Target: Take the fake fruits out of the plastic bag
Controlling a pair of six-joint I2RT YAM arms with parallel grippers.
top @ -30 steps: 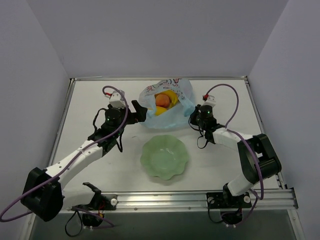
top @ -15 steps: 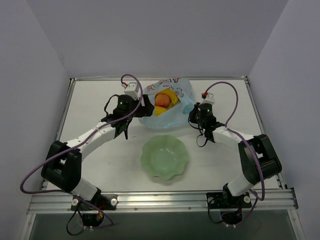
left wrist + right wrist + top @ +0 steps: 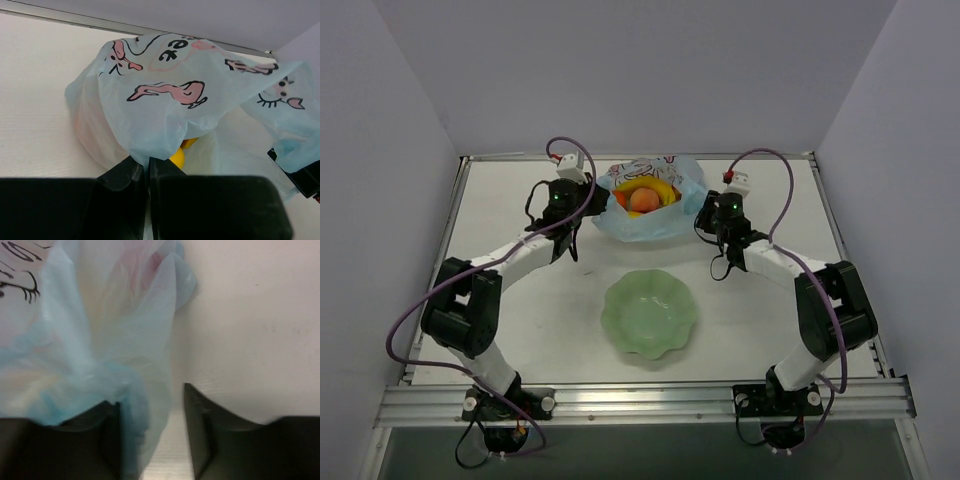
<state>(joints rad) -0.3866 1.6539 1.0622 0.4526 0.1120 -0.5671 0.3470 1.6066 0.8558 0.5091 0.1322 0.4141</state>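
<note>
nothing taken out yet: the fruits [image 3: 642, 198] are seen inside the bag [image 3: 650, 222] at upper centre of the top view, its rim pinched by the closed left gripper [image 3: 148, 162], the right gripper [image 3: 150, 395] held open at the opposite edge.

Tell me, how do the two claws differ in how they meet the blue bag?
The left gripper is shut, pinching the plastic bag; the right gripper is open, with film bunched against one finger. The left sits at the bag's left side, the right at its right side. Both point at the bag.

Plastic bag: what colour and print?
The bag: light blue, pink-and-black cartoon print; clearest in left wrist view.
</note>
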